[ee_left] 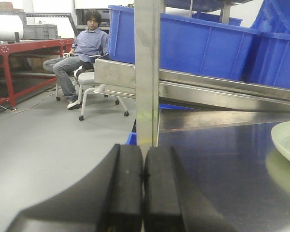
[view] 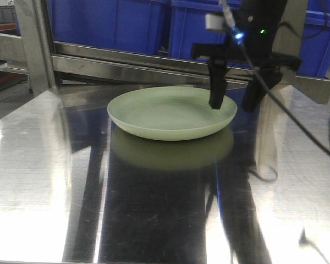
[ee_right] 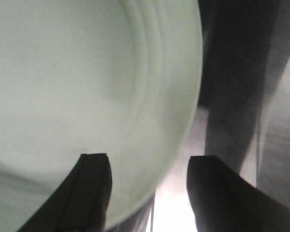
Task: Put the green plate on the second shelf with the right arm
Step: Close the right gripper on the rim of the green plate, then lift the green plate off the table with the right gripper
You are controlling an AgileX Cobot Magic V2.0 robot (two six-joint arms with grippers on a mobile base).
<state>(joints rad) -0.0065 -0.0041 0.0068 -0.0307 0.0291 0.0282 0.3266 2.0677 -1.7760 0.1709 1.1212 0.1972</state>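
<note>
Resting flat and right side up on a polished steel shelf surface (view: 55, 181), the green plate (view: 168, 113) is seen near the middle of the front view, and its underside is mirrored in the metal just below it. The plate is empty, and its low raised rim is lit evenly all round. The right gripper (view: 232, 104) is held above the plate's right edge with its jaws set wide apart; the rim is straddled, so that one dark finger (view: 216, 93) is lowered inside the plate while the other finger (view: 254, 94) is kept outside it, over the bare steel. Nothing is clamped between them, and whether the inner finger touches the plate cannot be told. The same spread is shown by the right wrist view, where the curved rim passes between the two blurred fingertips. A black cable (view: 297, 118) is draped from this arm across the right of the shelf. Behind the plate, a slanted steel rail (view: 132, 58) is topped by blue plastic bins (view: 110, 25). The left gripper (ee_left: 143, 179) is kept well apart from the plate, with its pads pressed together and nothing held between them. Beyond it, an upright steel post (ee_left: 147, 67) is seen, and farther off a seated person (ee_left: 87, 46) and a red table (ee_left: 19, 48).
</note>
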